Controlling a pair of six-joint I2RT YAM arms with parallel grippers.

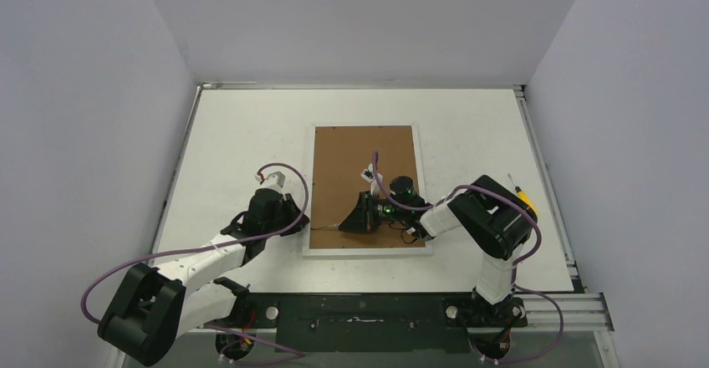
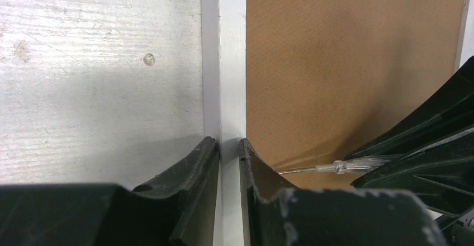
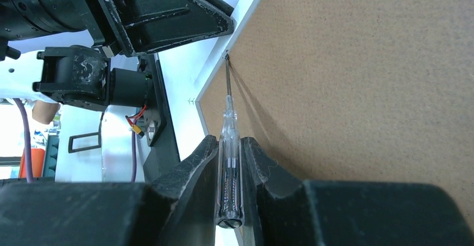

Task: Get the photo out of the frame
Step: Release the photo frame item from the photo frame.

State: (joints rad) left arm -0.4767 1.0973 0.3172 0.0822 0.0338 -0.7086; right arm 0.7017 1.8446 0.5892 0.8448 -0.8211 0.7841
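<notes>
Left tool [image 2: 226, 143] pinches the frame's [image 1: 361, 155] white left rail — right tool [image 3: 230, 141] clamps a clear screwdriver [image 3: 229, 120], tip at that rail's inner edge

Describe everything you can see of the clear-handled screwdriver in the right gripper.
The slim screwdriver has a transparent plastic handle, a coiled part showing inside, and a thin grey metal shaft. The right gripper clamps its handle. It lies nearly flat over the brown fibreboard back of the white-bordered picture frame, its tip touching the seam between board and border, near a corner.
</notes>
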